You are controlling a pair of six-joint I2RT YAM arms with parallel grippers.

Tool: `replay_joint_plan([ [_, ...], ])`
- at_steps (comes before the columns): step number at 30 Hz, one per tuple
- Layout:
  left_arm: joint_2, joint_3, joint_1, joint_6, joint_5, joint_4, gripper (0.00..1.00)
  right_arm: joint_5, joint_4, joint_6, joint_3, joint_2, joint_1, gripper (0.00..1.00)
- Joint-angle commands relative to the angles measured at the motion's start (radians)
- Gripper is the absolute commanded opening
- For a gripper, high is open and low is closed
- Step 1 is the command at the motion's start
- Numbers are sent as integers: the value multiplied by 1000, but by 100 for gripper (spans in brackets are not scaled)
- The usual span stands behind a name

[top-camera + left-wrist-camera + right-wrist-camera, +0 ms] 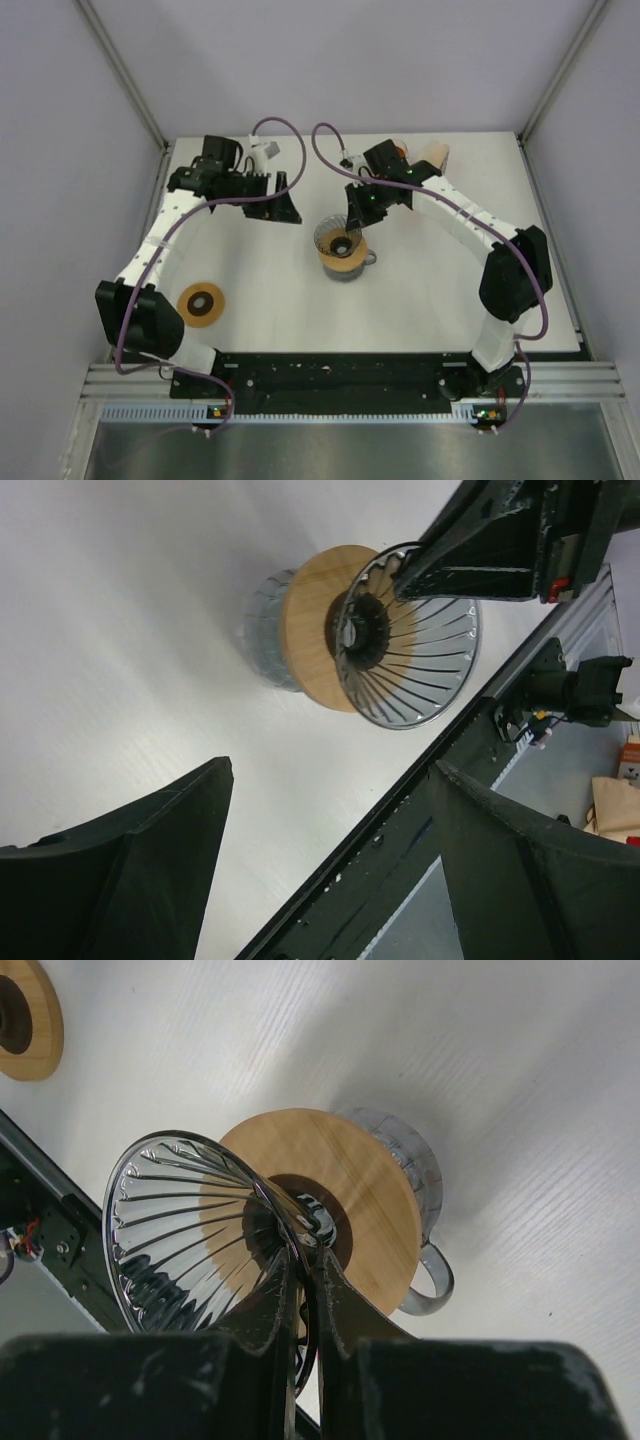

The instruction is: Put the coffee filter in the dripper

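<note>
White table (430, 300), lilac walls (350, 60) (aluminium-framed) — right gripper (305, 1260) pinches the glass dripper (180, 1220); left gripper (332, 770) gapes wide.

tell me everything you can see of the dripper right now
The dripper is a clear glass cone with curved ribs running down its wall to a dark centre hole. A tan wooden ring collars its narrow end. The ring rests on a clear glass mug with a handle, near the middle of the table. The cone holds no paper. The right tool pinches its wall, one finger inside and one outside.
</note>
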Motion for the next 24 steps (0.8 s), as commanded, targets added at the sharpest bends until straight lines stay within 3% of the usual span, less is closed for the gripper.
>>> replay_joint_plan([
  [1,79,45,-110,-50,-2,73,84,-48,73,-15,-18,2,-5,0],
  [3,128,57,-145,-68,-7,82,82,-48,90,-22,-32,-3,-5,0],
  [10,255,85,-180,-132,51,104,54,-14,96,-35,-72,-6,-7,0],
  [13,263,83,-196,-139,50,116,37,-11,96,-41,-84,-6,-7,0],
  [18,271,39,-208,-140,56,125,0,-5,114,-41,-118,-3,-11,0],
  [24,306,-21,-236,-140,48,143,0,-13,151,-41,-182,-1,-22,0],
])
